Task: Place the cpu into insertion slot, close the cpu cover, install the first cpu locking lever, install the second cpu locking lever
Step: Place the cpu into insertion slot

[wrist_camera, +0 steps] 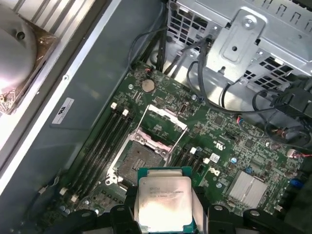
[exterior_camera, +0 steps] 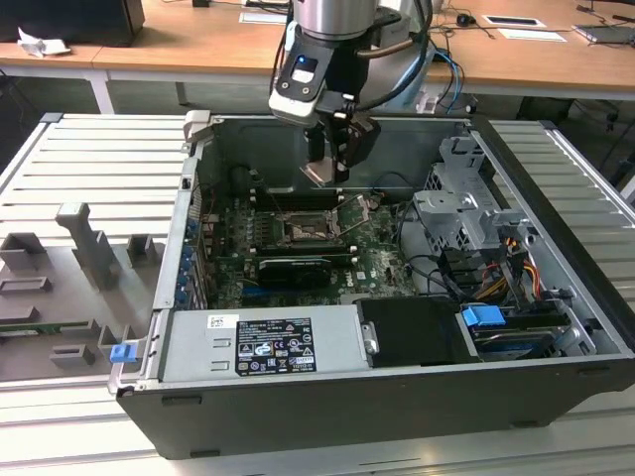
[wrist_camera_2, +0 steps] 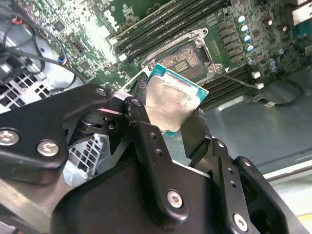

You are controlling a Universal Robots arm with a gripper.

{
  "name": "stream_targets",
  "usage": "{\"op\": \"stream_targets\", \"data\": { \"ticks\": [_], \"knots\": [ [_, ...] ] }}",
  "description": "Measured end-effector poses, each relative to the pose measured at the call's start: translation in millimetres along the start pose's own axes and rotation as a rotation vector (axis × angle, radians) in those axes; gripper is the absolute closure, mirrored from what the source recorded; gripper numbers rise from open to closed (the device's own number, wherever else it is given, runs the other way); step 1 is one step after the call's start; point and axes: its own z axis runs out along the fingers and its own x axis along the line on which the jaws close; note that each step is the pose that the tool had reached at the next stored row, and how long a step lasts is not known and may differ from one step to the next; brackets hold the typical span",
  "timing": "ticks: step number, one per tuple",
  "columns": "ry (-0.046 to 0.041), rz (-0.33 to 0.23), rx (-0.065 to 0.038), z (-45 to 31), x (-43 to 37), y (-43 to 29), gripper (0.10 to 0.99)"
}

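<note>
My gripper (exterior_camera: 328, 167) hangs inside the open computer case, shut on the cpu (exterior_camera: 319, 174), a small flat chip with a pale silver top. In both wrist views the black fingers (wrist_camera_2: 141, 117) clamp the cpu (wrist_camera_2: 171, 100) (wrist_camera: 164, 201) by two opposite edges. The cpu is held in the air above the green motherboard, apart from it. Below it lies the insertion slot (exterior_camera: 302, 230) (wrist_camera: 138, 163) (wrist_camera_2: 187, 57), square with a dark centre and a metal rim, with nothing in it. The cpu cover (wrist_camera: 161, 127) stands swung up on its hinge beside the slot. A thin wire lever (wrist_camera_2: 239, 78) sticks out past the slot.
Long black memory slots (wrist_camera: 105, 141) flank the socket. A grey power supply (exterior_camera: 263, 342) fills the case's near side. A metal drive cage (exterior_camera: 466, 213) with cables (exterior_camera: 496, 278) stands at the exterior view's right. Grey fixtures (exterior_camera: 89, 248) sit on the table at its left.
</note>
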Motion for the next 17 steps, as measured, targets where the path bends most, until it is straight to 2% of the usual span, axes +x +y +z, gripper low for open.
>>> {"op": "stream_targets", "data": {
  "ticks": [16,17],
  "knots": [
    [-0.0181,0.191,-0.003,6.0,-0.1,-0.5,0.561],
    [-0.0203,0.215,-0.003,6.8,-0.1,-0.6,0.561]
  ]
}}
